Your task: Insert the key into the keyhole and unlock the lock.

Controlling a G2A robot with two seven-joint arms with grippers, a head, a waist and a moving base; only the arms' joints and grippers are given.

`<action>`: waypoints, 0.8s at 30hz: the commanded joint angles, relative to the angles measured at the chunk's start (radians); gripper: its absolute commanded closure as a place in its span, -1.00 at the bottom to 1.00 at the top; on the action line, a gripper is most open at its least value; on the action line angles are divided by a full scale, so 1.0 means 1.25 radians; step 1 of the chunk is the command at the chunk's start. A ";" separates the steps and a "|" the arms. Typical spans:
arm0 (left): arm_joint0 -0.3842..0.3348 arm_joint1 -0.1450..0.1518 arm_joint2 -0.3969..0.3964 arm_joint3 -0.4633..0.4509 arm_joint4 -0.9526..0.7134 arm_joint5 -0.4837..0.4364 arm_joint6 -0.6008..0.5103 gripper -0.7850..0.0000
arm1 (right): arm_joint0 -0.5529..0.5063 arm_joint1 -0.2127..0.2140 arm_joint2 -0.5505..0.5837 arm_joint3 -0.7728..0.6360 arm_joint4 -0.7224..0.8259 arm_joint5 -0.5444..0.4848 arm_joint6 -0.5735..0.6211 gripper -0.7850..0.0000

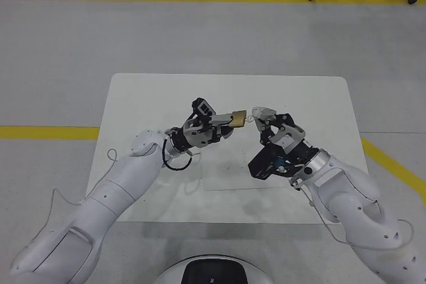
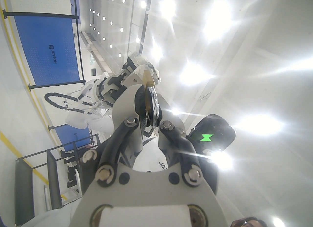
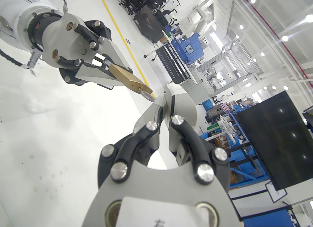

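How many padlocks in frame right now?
1: the brass padlock, clamped in the left gripper above the table. No other is seen.

The lock (image 1: 237, 117) is brass-gold and the key (image 3: 147, 96) silver. The table (image 1: 163, 92) is plain white; the floor (image 1: 57, 57) around it is pale grey with a yellow stripe (image 1: 42, 132).

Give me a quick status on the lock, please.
Left gripper shut on padlock, above table. Key seated in its end. Right gripper shut beside key head. No obstruction seen.
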 commanded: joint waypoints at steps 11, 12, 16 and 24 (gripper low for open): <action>-0.001 0.010 -0.042 0.005 0.130 -0.040 0.028 1.00 | -0.006 -0.002 0.055 0.035 0.204 -0.097 -0.041 -1.00; -0.001 0.010 -0.042 0.005 0.130 -0.040 0.028 1.00 | -0.006 -0.002 0.055 0.035 0.204 -0.097 -0.041 -1.00; 0.008 0.012 -0.046 -0.004 0.146 -0.039 0.049 1.00 | -0.012 -0.003 0.053 0.034 0.229 -0.108 -0.056 -1.00; 0.047 0.035 -0.103 -0.062 0.246 -0.019 0.045 1.00 | -0.020 0.009 0.153 0.082 0.378 -0.339 -0.077 -0.40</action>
